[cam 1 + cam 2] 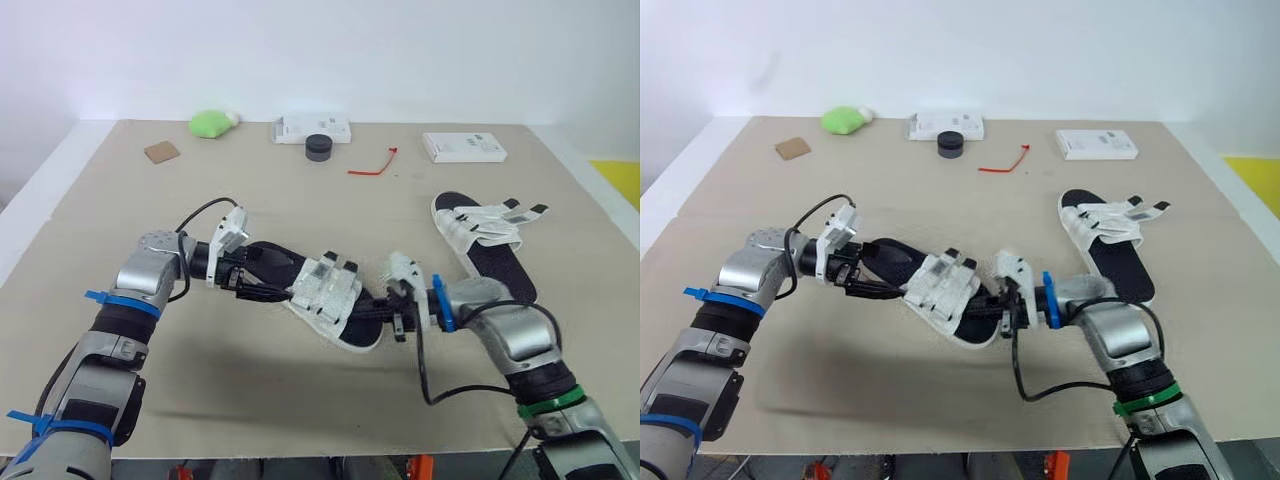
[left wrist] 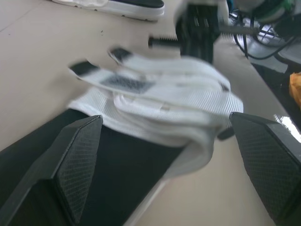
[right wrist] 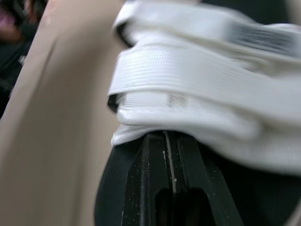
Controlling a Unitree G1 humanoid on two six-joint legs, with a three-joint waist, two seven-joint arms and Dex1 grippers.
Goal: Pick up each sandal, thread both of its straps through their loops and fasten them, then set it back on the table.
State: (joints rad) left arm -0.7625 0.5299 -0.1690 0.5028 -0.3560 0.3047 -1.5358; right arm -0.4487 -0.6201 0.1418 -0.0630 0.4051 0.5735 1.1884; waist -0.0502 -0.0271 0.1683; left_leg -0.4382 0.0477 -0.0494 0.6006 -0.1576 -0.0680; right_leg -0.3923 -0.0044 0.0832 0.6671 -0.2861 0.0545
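Left eye view: beige surface (image 1: 300, 200), white wall (image 1: 300, 50). Left fingers (image 2: 75, 165) gape around the heel of the sandal (image 1: 325, 290); right fingers (image 3: 160, 179) are shut over its largely hidden toe.

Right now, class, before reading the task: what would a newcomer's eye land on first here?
A black-soled sandal with white straps spans the middle between the left gripper and the right gripper. A second sandal lies flat further right, and a bright green lump sits far back on the left.

A beige tabletop (image 1: 300, 200) is running back to a plain white wall (image 1: 320, 50) at its far edge; yellow floor (image 1: 622, 180) is showing beyond its right edge under even light.
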